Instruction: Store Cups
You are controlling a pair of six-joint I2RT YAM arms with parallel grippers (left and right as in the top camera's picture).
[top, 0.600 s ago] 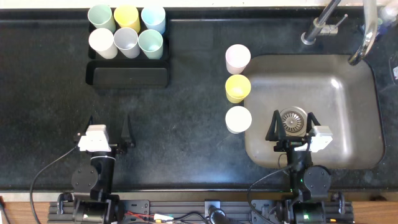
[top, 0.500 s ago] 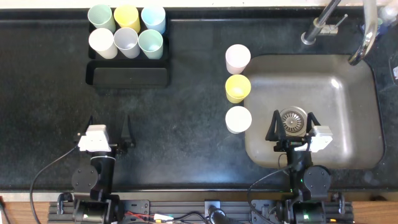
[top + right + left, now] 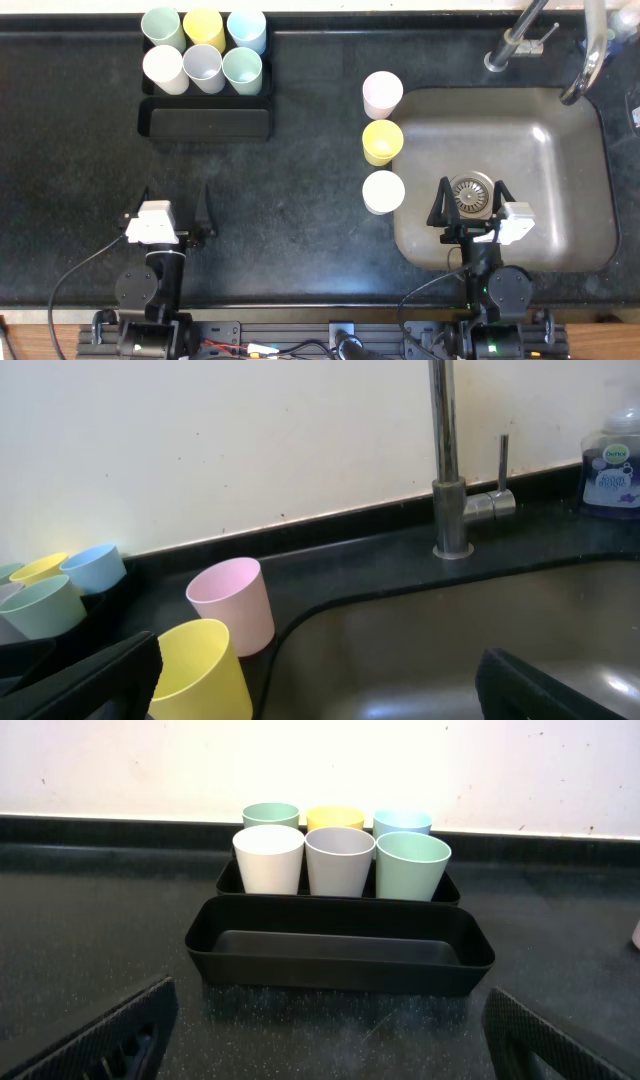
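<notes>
Nothing moved; from above, a white cup [image 3: 383, 192] (beside the sink [image 3: 560, 130]) shows.

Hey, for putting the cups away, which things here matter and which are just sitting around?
For the job: pink cup, yellow cup, white cup beside the sink; empty black tray; back tray holding six cups.
Just lying about: faucet, sink, soap bottle.

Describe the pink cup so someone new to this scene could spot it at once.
Find the steel sink at the right of the black counter. Three loose cups line its left rim; the pink cup is the rear one, behind the yellow cup and white cup.
</notes>
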